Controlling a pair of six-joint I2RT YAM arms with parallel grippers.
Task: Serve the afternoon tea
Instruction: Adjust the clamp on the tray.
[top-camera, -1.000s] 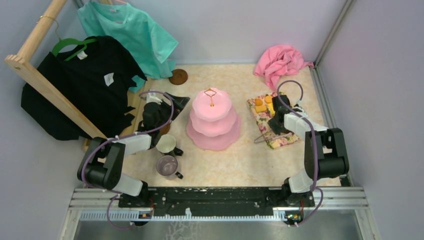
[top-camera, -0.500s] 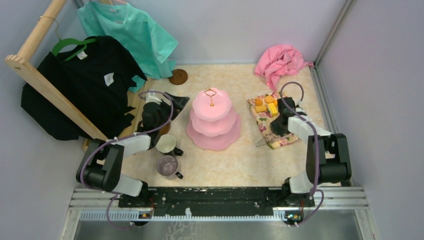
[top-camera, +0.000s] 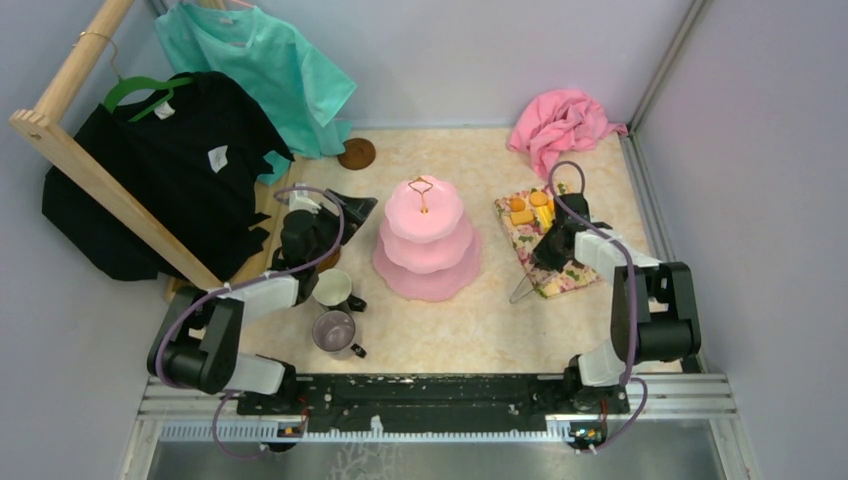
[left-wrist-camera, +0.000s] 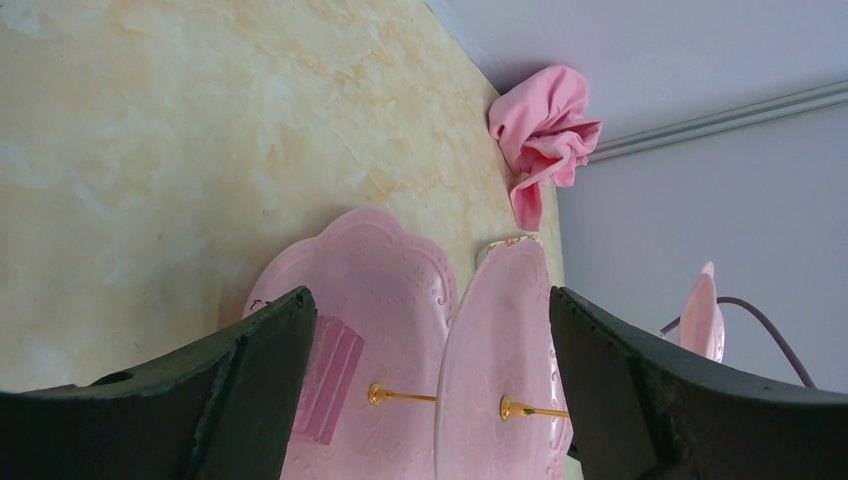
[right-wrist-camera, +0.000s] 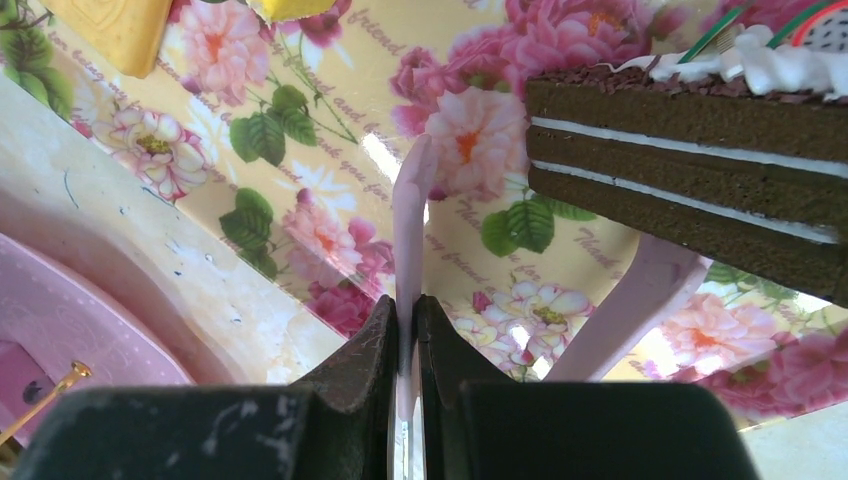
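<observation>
The pink three-tier cake stand (top-camera: 425, 240) with its gold loop (top-camera: 421, 186) stands mid-table. My left gripper (top-camera: 300, 228) hovers left of it, open; in the left wrist view the stand (left-wrist-camera: 390, 300) fills the gap between the empty fingers of that gripper (left-wrist-camera: 430, 380), and a pink slice (left-wrist-camera: 325, 380) lies on its bottom tier. My right gripper (right-wrist-camera: 407, 310) is shut on one thin arm of the pink tongs (right-wrist-camera: 410, 220) over the floral mat (right-wrist-camera: 300, 130). A chocolate cake slice (right-wrist-camera: 690, 150) and a yellow snack (right-wrist-camera: 120, 30) lie on that mat. A white mug (top-camera: 333, 287) and a grey-purple mug (top-camera: 335, 330) sit front left.
A brown saucer (top-camera: 356, 153) lies at the back beside the hanging teal shirt (top-camera: 260, 70). A wooden clothes rail with a black shirt (top-camera: 150, 180) crowds the left side. The pink cloth (top-camera: 560, 125) is heaped at the back right. Walls close in on the right.
The right gripper closed on the tongs arm and shifted slightly left along the mat. The left arm moved a little; its jaws stayed wide.
</observation>
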